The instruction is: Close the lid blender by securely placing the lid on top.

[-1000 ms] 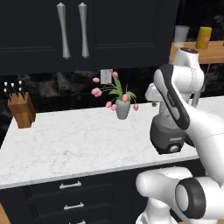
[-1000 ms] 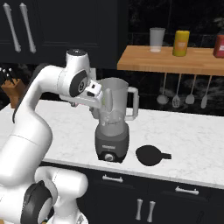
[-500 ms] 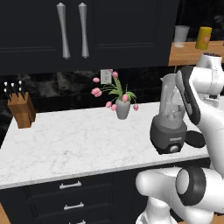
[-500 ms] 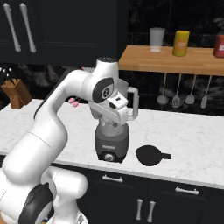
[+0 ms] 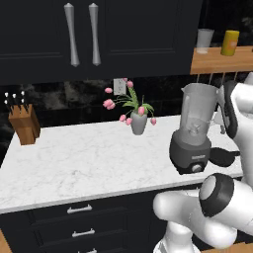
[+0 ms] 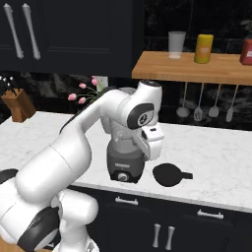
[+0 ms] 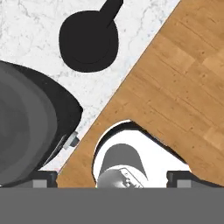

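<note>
While lid (image 6: pixel 169 174) lies beside blender (image 5: pixel 193 129), claw (image 7: pixel 112 178) apart

The arm (image 6: pixel 74 147) rose from the lower left of the right base view, bent at the elbow (image 6: pixel 142 106), and its hand (image 6: pixel 150 142) turned downward. In the hand view the gripper (image 7: pixel 111 178) looked straight down, its 2 dark fingertips (image 7: pixel 43 178) far apart at the bottom edge, nothing between them.
</note>
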